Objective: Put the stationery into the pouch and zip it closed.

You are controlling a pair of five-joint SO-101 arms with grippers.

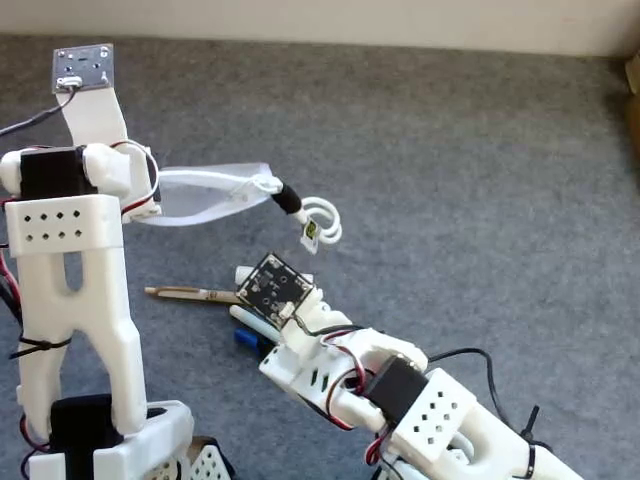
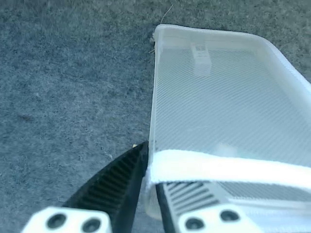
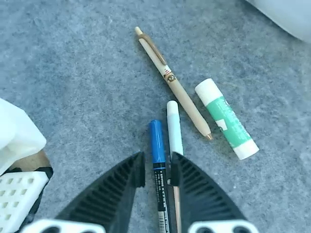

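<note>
Black ribbed jaws of the right gripper (image 3: pixel 156 167) stand slightly apart, straddling the blue marker (image 3: pixel 156 141) without pinching it. The white pen (image 3: pixel 174 124) lies just beside the marker, with its lower end under one jaw. The step in hand is judged to be picking up the marker alone. To do this well, the jaws should be centred on the blue barrel and closed so that the neighbouring pen is nudged aside rather than trapped, since smooth round barrels are likely to roll or slip if caught off-centre. Farther out lie a slim beige pen (image 3: pixel 172 82) with a clip and, near its tip, a stubby green-and-white glue stick (image 3: pixel 226 119), both hard cylinders. The left gripper (image 2: pixel 151 167) is clamped on the pouch (image 2: pixel 209 97) at its white band near one corner. The pouch is soft translucent fine mesh with rounded corners, and it hangs in the air, well apart from the pens on the grey felt surface (image 1: pixel 480 150). Whether its mouth is open cannot be told.
</note>
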